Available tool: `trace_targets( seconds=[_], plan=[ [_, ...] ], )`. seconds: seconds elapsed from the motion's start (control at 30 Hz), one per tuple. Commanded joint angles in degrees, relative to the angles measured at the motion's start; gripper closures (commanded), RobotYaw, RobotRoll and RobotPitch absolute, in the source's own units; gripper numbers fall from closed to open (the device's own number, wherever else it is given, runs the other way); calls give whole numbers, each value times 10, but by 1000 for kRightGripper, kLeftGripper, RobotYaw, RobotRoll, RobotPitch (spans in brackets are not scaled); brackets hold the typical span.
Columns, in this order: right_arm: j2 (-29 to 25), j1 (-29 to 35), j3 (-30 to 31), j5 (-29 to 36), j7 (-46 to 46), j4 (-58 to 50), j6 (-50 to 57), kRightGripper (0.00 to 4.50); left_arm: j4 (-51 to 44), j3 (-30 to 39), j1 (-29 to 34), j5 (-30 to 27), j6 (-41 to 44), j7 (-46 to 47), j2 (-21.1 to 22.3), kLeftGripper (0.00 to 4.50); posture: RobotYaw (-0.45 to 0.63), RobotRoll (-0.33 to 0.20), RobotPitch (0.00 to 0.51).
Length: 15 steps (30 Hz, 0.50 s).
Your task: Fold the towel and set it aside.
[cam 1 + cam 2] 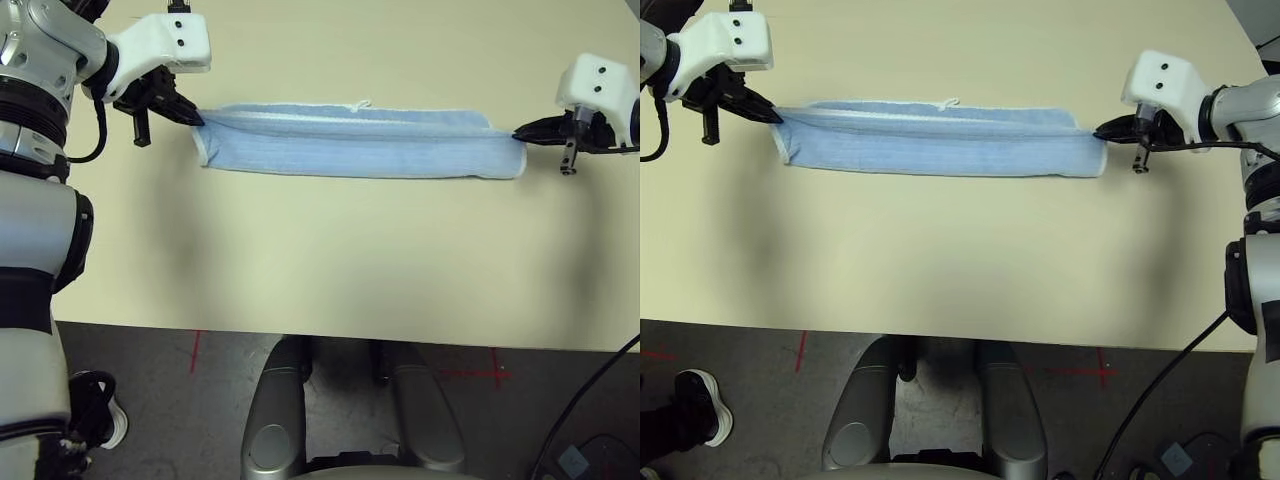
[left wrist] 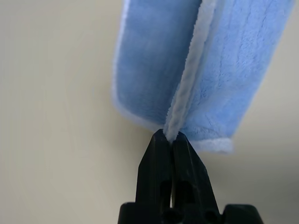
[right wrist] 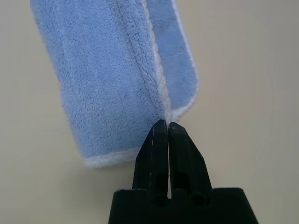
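Observation:
The light-blue towel (image 1: 360, 142) lies as a long narrow strip across the far half of the table, folded lengthwise, its white hem running along the top layer. My left gripper (image 1: 196, 118) is shut on the towel's left end, pinching the hem edge (image 2: 170, 135) between its black fingers. At the strip's right end my right gripper (image 1: 517, 133) is shut on the hem (image 3: 167, 117) in the same way. The towel (image 1: 940, 138) is stretched straight between the two grippers. No black marks show on it.
The beige table (image 1: 320, 260) is bare in front of the towel down to its near edge. Beyond that edge is dark floor with red tape marks (image 1: 195, 350). A person's shoe (image 1: 702, 400) stands on the floor at the left.

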Motion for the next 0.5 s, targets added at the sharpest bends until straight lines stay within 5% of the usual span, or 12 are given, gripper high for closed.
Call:
trace_targets(
  seconds=[0.03,0.5],
  plan=[
    [-6,2,7,-39,-43,16,-2,4500,16,23,14,31,-1,52,4,4448,61,0,276],
    [35,-27,29,-124,-193,21,21,4500,21,67,31,77,-13,137,-18,4448,57,0,281]
  ],
)
